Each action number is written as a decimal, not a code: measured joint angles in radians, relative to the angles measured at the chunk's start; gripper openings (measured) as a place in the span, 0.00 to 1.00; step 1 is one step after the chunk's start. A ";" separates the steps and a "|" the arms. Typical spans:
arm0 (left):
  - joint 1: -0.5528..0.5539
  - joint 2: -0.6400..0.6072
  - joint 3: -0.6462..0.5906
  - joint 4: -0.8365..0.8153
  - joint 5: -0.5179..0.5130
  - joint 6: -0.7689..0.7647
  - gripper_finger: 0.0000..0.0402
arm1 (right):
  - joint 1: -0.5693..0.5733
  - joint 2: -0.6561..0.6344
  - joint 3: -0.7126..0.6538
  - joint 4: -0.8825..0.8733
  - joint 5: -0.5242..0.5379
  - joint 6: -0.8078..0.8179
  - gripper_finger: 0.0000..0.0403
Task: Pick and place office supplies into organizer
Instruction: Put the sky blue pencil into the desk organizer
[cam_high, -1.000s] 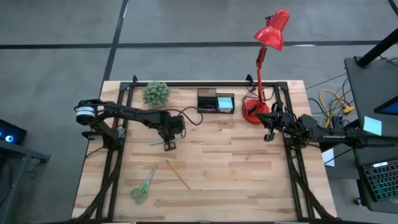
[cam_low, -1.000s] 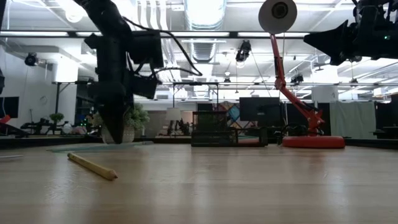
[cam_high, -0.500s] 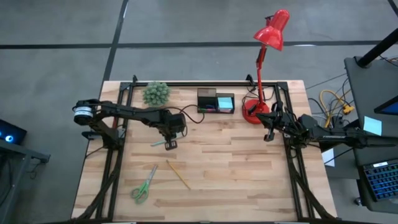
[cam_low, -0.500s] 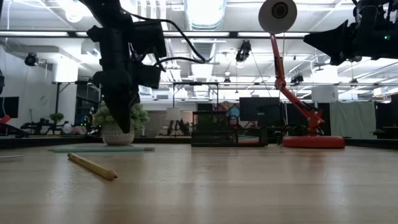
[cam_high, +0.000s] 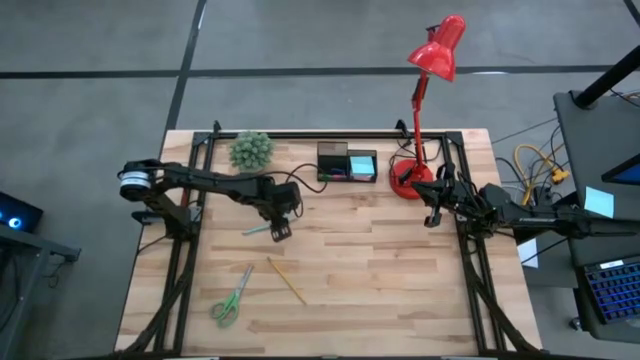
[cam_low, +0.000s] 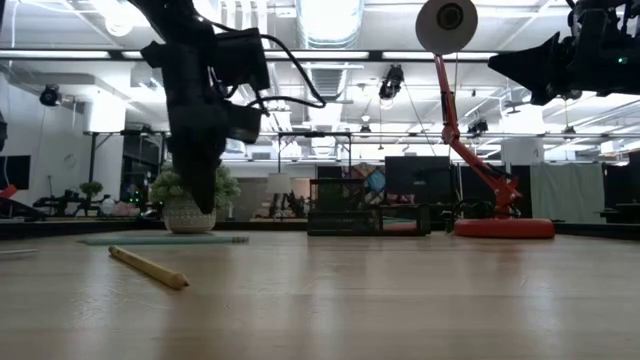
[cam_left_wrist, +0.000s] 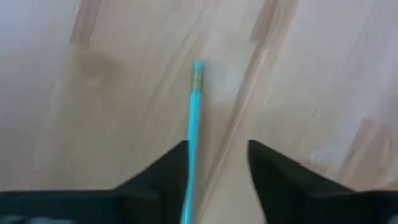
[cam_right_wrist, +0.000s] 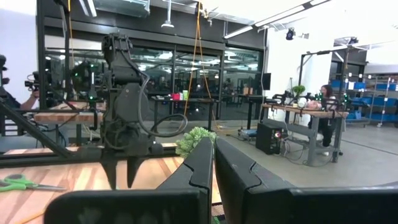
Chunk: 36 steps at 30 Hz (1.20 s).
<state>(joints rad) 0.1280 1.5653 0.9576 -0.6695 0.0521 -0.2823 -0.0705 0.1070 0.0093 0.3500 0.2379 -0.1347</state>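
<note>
The left gripper (cam_high: 280, 232) hangs over the left-middle of the table with its fingers (cam_left_wrist: 165, 171) parted, and the wrist view shows the teal pen (cam_left_wrist: 194, 134) lying flat on the wood, its shaft running just inside one finger. The parted fingers set astride the pen suggest a pick is being lined up. The pen sits off-centre in the gap, so the jaws would probably want a small sideways correction before closing. Whether the fingertips touch the wood cannot be told from the blurred wrist view.

The right gripper (cam_high: 432, 217) waits at the right edge of the table, just beside the base of the red desk lamp (cam_high: 437, 48), with its fingers pressed together and nothing between them.

The organizer (cam_high: 346, 162) stands at the far edge, centre-right, well apart from the pen. The yellow pencil (cam_high: 286, 280) lies loose on the near part of the table, and the green-handled scissors (cam_high: 231, 297) lie to its left, nearer the front-left corner. Both seem to await their turn.

The table (cam_high: 380, 270) is of pale wooden planks inside a dark metal frame, with a small potted plant (cam_high: 251, 150) at the far left. Beyond it the low view shows a large, brightly lit workshop with other benches and ceiling lights, and the right wrist view shows a person (cam_right_wrist: 324, 93) sitting far off at a desk.
</note>
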 joint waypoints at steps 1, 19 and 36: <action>0.000 0.003 0.000 0.019 -0.002 0.000 0.42 | 0.000 0.000 0.000 0.000 0.000 0.000 0.02; 0.026 0.227 0.143 -0.013 -0.035 0.089 0.42 | 0.000 0.000 0.000 0.003 0.000 0.003 0.02; 0.068 0.311 0.230 -0.086 -0.023 0.167 0.39 | 0.000 0.000 0.000 0.003 0.000 0.003 0.02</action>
<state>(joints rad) 0.1956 1.8763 1.1880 -0.7559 0.0292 -0.1158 -0.0707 0.1070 0.0090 0.3527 0.2375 -0.1320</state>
